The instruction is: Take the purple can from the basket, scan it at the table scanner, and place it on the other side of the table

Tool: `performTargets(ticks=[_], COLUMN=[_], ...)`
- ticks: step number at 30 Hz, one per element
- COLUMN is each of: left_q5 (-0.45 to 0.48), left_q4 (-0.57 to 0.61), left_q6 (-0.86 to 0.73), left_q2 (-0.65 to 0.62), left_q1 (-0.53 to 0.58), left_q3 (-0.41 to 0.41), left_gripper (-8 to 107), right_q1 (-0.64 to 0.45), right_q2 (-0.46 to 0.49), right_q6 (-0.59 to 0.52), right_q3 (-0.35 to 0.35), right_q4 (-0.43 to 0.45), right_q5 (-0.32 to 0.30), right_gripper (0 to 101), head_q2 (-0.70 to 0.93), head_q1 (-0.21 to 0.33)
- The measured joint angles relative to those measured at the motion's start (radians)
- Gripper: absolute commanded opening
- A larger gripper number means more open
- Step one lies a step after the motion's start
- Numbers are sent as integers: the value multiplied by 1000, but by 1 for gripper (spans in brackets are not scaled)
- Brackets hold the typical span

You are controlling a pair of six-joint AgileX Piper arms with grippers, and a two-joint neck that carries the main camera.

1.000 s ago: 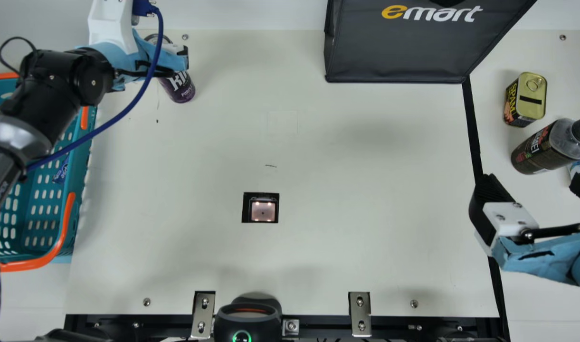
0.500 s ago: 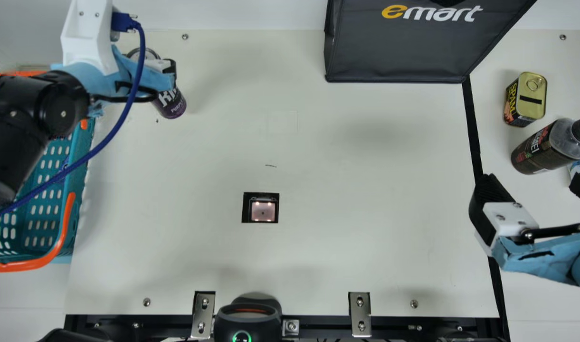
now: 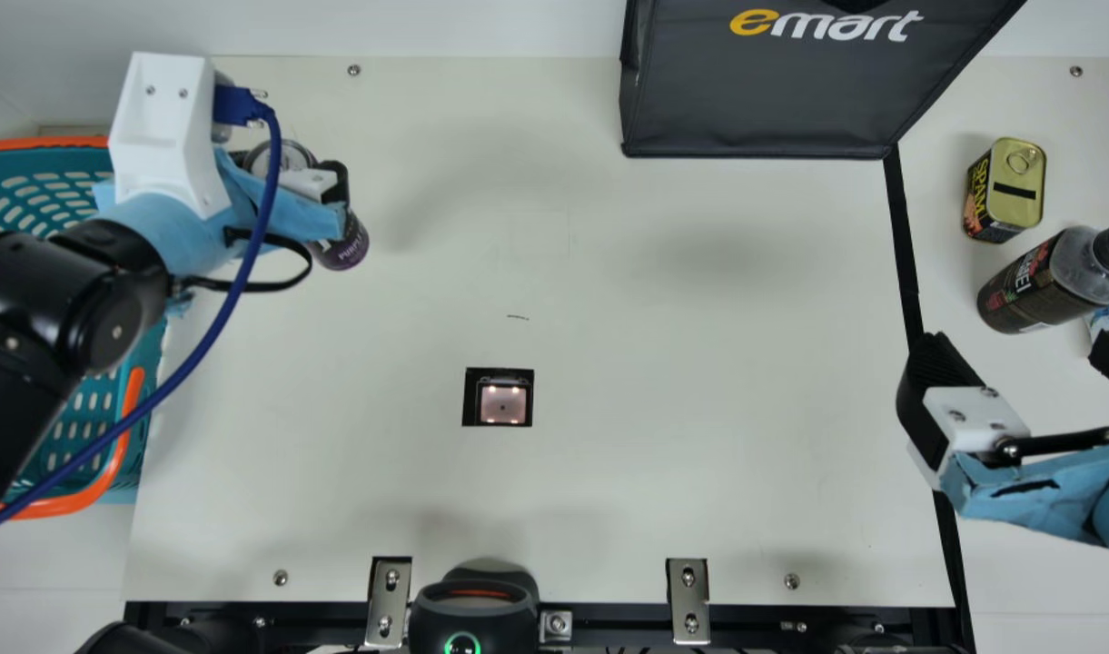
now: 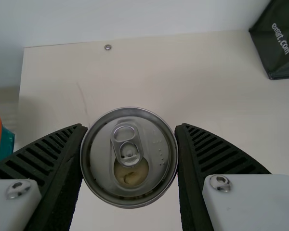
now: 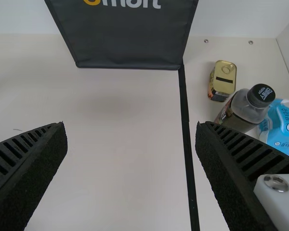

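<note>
In the main view my left gripper (image 3: 291, 177) is at the table's upper left, shut on the purple can (image 3: 343, 247), whose lower end shows below the fingers. In the left wrist view the can's silver top (image 4: 130, 156) with its pull tab sits between both pads of my left gripper (image 4: 129, 154). The square scanner (image 3: 502, 402) lies in the table, lower and to the right of the can. At the right side my right gripper (image 3: 1031, 359) stands open, as does my right gripper (image 5: 131, 144) in the right wrist view, with nothing between its fingers. The teal basket (image 3: 141, 445) is partly behind the left arm.
A dark bag (image 3: 772, 100) stands at the table's back. Beyond the black line on the right are a yellow-topped tin (image 3: 1004, 191), a dark bottle (image 3: 1035, 283) and a blue-and-white pack (image 5: 284, 126). A black device (image 3: 474, 610) is at the front edge.
My left gripper, holding the can, first went left and down in the main view, then further down and slightly right, towards the table's middle height. The right arm has stayed still.
</note>
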State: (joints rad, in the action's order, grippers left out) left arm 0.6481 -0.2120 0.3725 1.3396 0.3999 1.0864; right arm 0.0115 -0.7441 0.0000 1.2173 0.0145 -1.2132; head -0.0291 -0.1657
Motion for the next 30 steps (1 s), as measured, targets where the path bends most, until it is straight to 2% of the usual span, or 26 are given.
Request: performTargets(ticks=[14, 22, 30], left_q5=[113, 172, 215], left_q4=[-238, -311, -350], left_q6=[406, 593, 713], left_q2=[-27, -30, -41], left_q1=[263, 412, 540], left_q3=[-16, -14, -30], left_gripper=[-8, -8, -8], right_q1=[0, 0, 0], right_q2=[0, 0, 0], right_q6=[0, 0, 0], right_q3=[0, 0, 0], right_q4=[0, 0, 0], right_q5=[0, 1, 1], right_gripper=[95, 95, 95], head_q2=[0, 2, 0], head_q1=[0, 0, 0])
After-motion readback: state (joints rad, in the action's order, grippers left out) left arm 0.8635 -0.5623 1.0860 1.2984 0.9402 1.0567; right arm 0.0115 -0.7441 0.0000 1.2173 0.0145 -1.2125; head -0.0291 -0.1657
